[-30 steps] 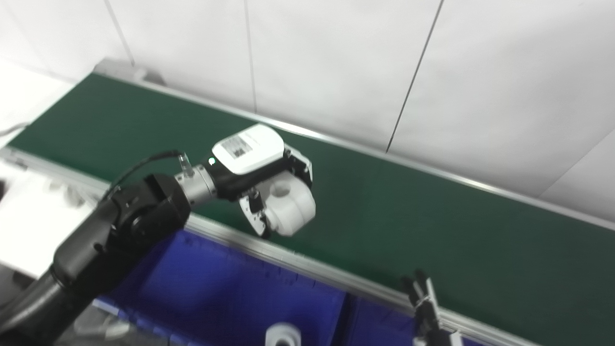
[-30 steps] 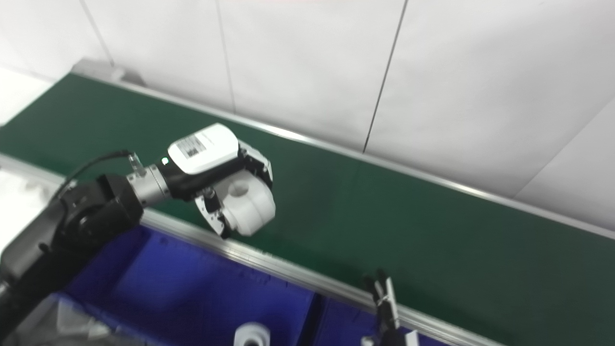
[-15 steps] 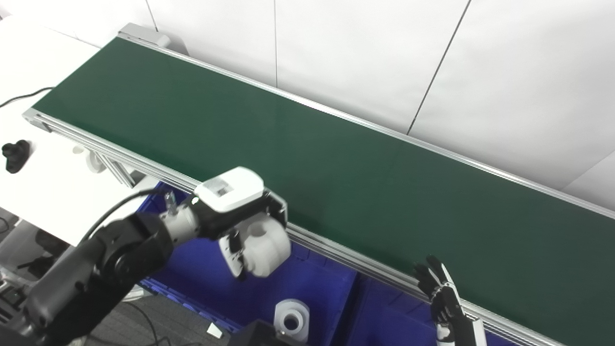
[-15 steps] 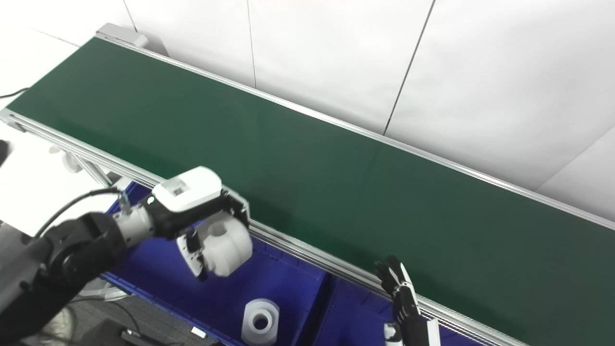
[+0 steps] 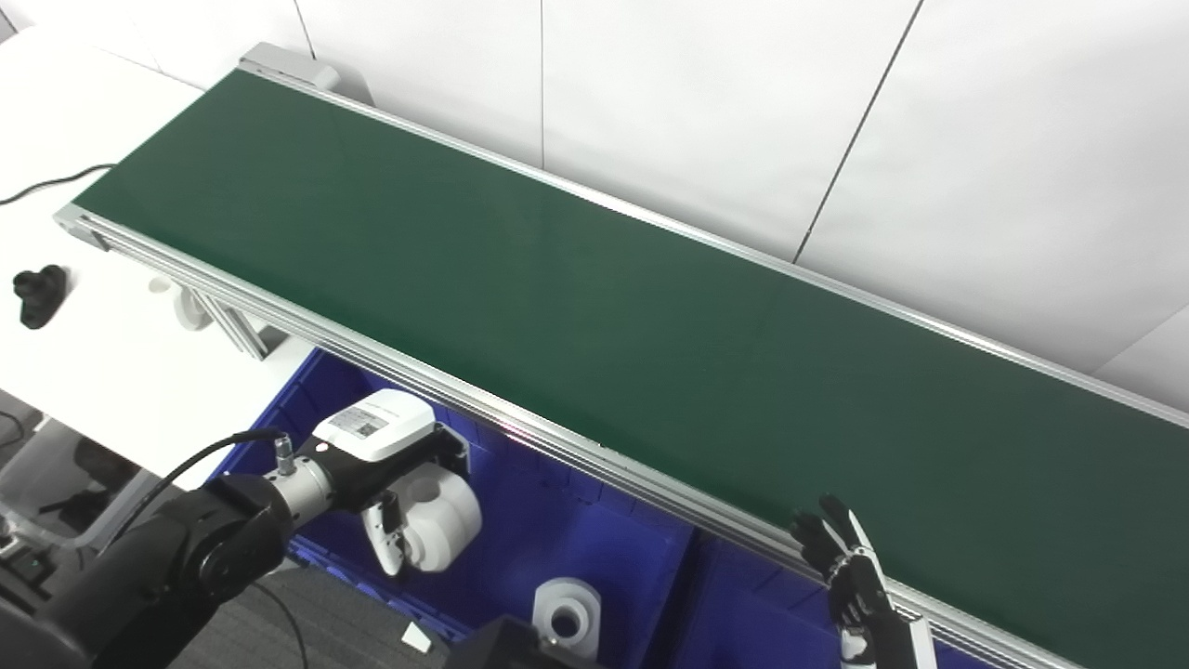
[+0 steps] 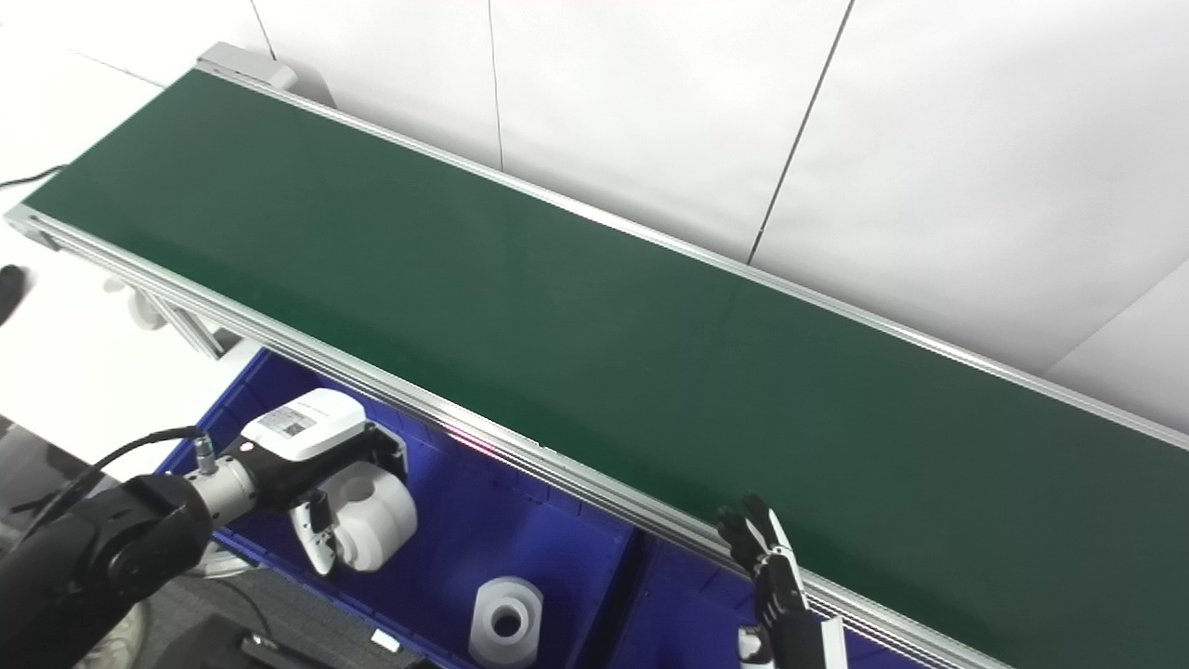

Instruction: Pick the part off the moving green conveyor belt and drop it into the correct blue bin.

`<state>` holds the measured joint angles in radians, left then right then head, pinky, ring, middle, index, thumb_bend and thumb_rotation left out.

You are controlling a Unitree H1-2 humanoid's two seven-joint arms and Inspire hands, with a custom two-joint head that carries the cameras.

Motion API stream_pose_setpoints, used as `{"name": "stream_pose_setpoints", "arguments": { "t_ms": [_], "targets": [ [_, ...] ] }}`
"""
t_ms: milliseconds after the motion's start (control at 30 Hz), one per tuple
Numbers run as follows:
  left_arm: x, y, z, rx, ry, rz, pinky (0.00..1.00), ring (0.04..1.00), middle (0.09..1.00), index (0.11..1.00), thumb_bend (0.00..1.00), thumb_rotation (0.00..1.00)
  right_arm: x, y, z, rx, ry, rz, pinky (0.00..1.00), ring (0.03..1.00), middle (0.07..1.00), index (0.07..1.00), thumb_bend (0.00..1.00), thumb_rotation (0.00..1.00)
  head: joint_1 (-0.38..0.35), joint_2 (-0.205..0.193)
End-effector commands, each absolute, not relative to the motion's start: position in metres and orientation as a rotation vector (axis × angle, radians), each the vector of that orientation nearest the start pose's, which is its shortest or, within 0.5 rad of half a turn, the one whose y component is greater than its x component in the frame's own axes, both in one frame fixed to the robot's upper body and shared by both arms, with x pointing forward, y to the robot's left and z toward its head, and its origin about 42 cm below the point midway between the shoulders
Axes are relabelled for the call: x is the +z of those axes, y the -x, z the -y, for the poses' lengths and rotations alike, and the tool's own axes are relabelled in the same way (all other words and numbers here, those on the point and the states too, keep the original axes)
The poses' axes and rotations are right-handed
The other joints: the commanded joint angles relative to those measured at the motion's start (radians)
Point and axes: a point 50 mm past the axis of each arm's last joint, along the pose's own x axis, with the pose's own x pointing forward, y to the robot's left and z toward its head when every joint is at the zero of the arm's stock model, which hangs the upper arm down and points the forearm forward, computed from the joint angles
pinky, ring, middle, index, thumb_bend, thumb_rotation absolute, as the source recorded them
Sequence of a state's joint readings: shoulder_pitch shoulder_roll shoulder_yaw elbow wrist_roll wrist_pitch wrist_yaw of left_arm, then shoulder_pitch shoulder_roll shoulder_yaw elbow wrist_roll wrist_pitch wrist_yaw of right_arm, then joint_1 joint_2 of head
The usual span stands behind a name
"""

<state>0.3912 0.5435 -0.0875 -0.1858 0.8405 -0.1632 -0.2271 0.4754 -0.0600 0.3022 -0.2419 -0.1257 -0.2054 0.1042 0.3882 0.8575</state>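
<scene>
Left hand holds a white part over the left blue bin.

The left hand (image 5: 395,483) is clamped on the part (image 5: 438,518), a white cylinder with a hole in its end, above the left end of the bin (image 5: 594,548), below the belt's near rail. 1 more white cylinder (image 5: 565,613) stands in the same bin by its front edge. The belt (image 5: 594,307) carries nothing. The right hand (image 5: 850,581) is at the belt's near rail, fingers apart and empty.
</scene>
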Motion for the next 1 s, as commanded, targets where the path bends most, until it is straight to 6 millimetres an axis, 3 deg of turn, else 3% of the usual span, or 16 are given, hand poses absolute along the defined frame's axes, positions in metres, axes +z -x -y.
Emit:
{"name": "stream_pose_setpoints", "arguments": {
  "t_ms": [0, 67, 100, 167, 200, 300, 500, 700, 833, 967],
  "targets": [
    [0.095, -0.151, -0.349, -0.515, -1.382, -0.158, 0.55, 0.61, 0.632, 0.585, 0.74, 0.16, 0.086, -0.12, 0.155, 0.306, 0.05, 0.004, 0.9, 0.874, 0.853, 0.921, 0.79, 1.0, -0.001, -0.001],
    [0.096, -0.151, -0.347, -0.52, -1.437, -0.193, 0.72, 0.734, 0.735, 0.687, 0.9, 0.38, 0.086, -0.12, 0.156, 0.307, 0.057, 0.004, 0.89, 0.869, 0.853, 0.921, 0.8, 1.0, -0.002, -0.002],
    [0.097, -0.151, -0.346, -0.522, -1.468, -0.22, 0.77, 0.773, 0.766, 0.716, 0.94, 0.44, 0.085, -0.119, 0.156, 0.308, 0.06, 0.005, 0.89, 0.868, 0.853, 0.921, 0.8, 1.0, -0.009, -0.005],
    [0.098, -0.15, -0.343, -0.527, -1.523, -0.257, 0.93, 0.917, 0.904, 0.856, 0.99, 0.63, 0.084, -0.119, 0.157, 0.307, 0.061, 0.005, 0.89, 0.864, 0.855, 0.925, 0.8, 1.0, -0.013, -0.004],
    [0.098, -0.149, -0.341, -0.529, -1.548, -0.272, 0.97, 0.966, 0.954, 0.911, 1.0, 0.7, 0.084, -0.118, 0.157, 0.306, 0.062, 0.003, 0.89, 0.864, 0.856, 0.924, 0.8, 1.0, -0.013, -0.004],
    [0.1, -0.148, -0.337, -0.539, -1.6, -0.293, 1.0, 0.995, 0.992, 0.973, 1.0, 0.77, 0.084, -0.118, 0.158, 0.303, 0.054, -0.001, 0.9, 0.868, 0.855, 0.924, 0.8, 1.0, -0.017, -0.005],
    [0.1, -0.146, -0.334, -0.534, -1.612, -0.266, 1.0, 1.0, 1.0, 1.0, 1.0, 0.78, 0.083, -0.117, 0.159, 0.305, 0.053, -0.001, 0.9, 0.863, 0.858, 0.927, 0.79, 1.0, -0.016, -0.007],
    [0.114, -0.141, -0.33, -0.535, -1.521, -0.171, 1.0, 1.0, 1.0, 0.986, 1.0, 0.8, 0.084, -0.117, 0.157, 0.303, 0.052, -0.007, 0.9, 0.864, 0.852, 0.924, 0.8, 1.0, -0.025, -0.002],
    [0.142, -0.134, -0.314, -0.545, -1.328, -0.048, 1.0, 0.971, 0.968, 0.977, 1.0, 0.79, 0.084, -0.116, 0.156, 0.303, 0.046, -0.009, 0.91, 0.869, 0.852, 0.921, 0.78, 1.0, -0.038, 0.003],
    [0.177, -0.129, -0.303, -0.601, -1.015, 0.071, 0.9, 0.894, 0.913, 0.926, 1.0, 0.67, 0.084, -0.116, 0.153, 0.305, 0.045, -0.01, 0.9, 0.873, 0.853, 0.922, 0.77, 1.0, -0.053, 0.003]
  ]
}}
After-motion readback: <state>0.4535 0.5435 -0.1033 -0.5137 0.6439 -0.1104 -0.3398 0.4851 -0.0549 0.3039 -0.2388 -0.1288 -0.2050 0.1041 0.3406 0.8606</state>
